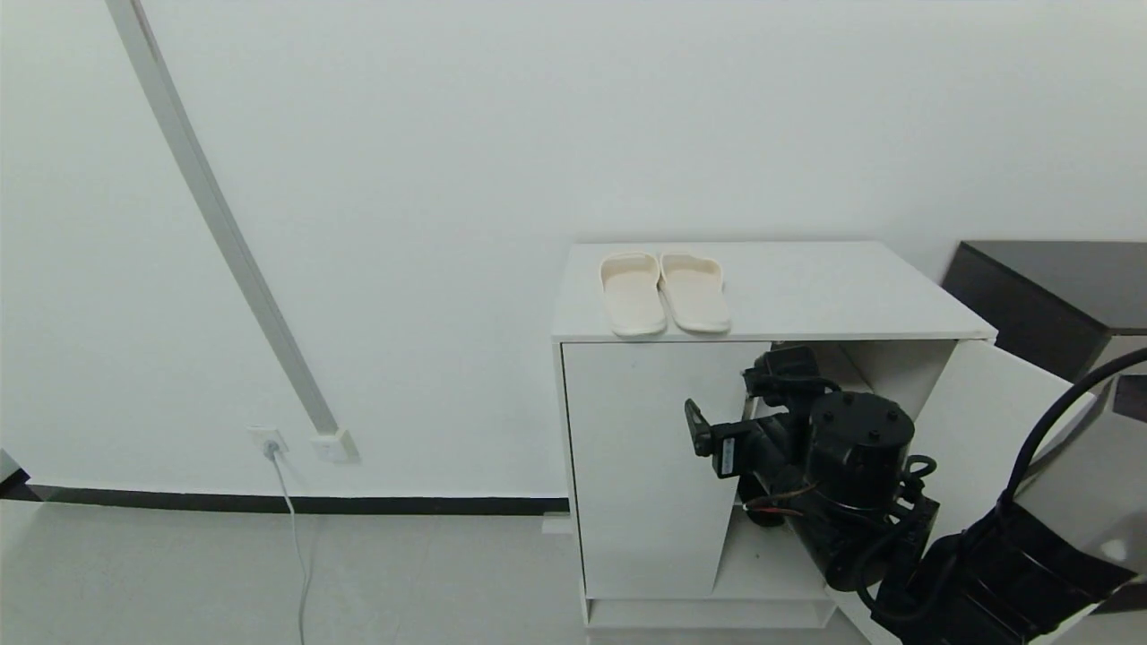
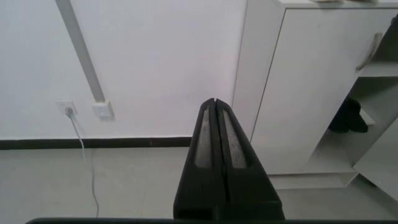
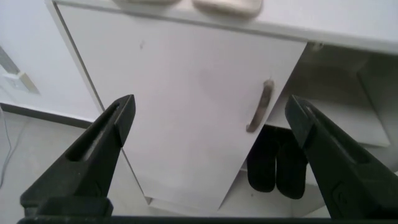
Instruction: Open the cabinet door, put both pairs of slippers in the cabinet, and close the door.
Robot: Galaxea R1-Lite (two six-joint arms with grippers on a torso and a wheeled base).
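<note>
Okay, cabinet (image 1: 806, 287): white, two doors, standing against the white wall; I see it right of centre in my head view.
Right door (image 1: 995, 421): swung open towards me, so the inside shelves show.
Left door (image 1: 645, 466): looks shut to me, flat across the front; its curved handle (image 3: 260, 107) sits near the inner edge.
Cream slippers (image 1: 665, 294): one pair, side by side and touching, on top of the cabinet near its front left edge (above the left door).
Dark slippers (image 3: 277, 168): the other pair, inside the cabinet on a lower shelf, side by side, just past the inner edge of the left door; I also catch them from the left wrist (image 2: 347, 117).
Right gripper (image 3: 210, 102): jaws spread wide with nothing between them, held in front of the cabinet at about handle height and facing the left door; its arm crosses the open side in my head view.
Left gripper (image 2: 214, 106): fingers pressed together on nothing, well away from the cabinet and off to its left, over bare floor.
Wall socket (image 1: 267, 441): low on the wall, with a pale cord (image 1: 291, 520) hanging to the floor.
Strip (image 1: 215, 215): grey, running slantwise down the wall to a box beside the socket.
Dark unit (image 1: 1048, 287): to the right of the cabinet.
</note>
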